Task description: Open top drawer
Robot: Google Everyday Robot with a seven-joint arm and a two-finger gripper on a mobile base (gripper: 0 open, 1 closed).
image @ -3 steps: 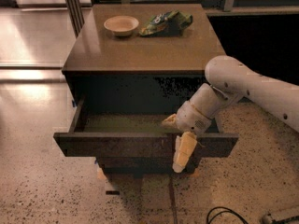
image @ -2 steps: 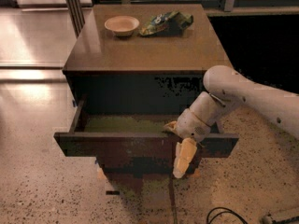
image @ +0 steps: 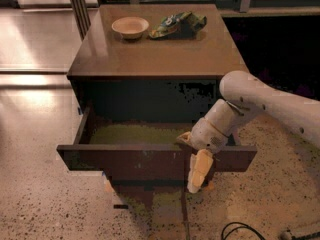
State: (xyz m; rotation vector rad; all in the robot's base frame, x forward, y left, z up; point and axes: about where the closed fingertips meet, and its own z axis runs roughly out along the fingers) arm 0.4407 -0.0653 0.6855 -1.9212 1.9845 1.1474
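The top drawer (image: 125,160) stands pulled out from the dark brown cabinet (image: 155,56), and its shallow olive-brown inside (image: 135,133) shows. My gripper (image: 196,164) sits at the drawer's front panel, right of the middle. It straddles the panel's top edge. One cream finger (image: 199,171) hangs down in front of the panel, and the other reaches behind it and is mostly hidden. My white arm (image: 270,104) comes in from the right.
A small beige bowl (image: 130,26) and a green snack bag (image: 177,24) lie at the back of the cabinet top. The lower drawer fronts (image: 145,189) are mostly hidden under the open drawer. A dark cable (image: 240,230) lies on the speckled floor at the lower right.
The drawer has come out only a little further toward the camera. My gripper has moved slightly down and forward with the front panel.
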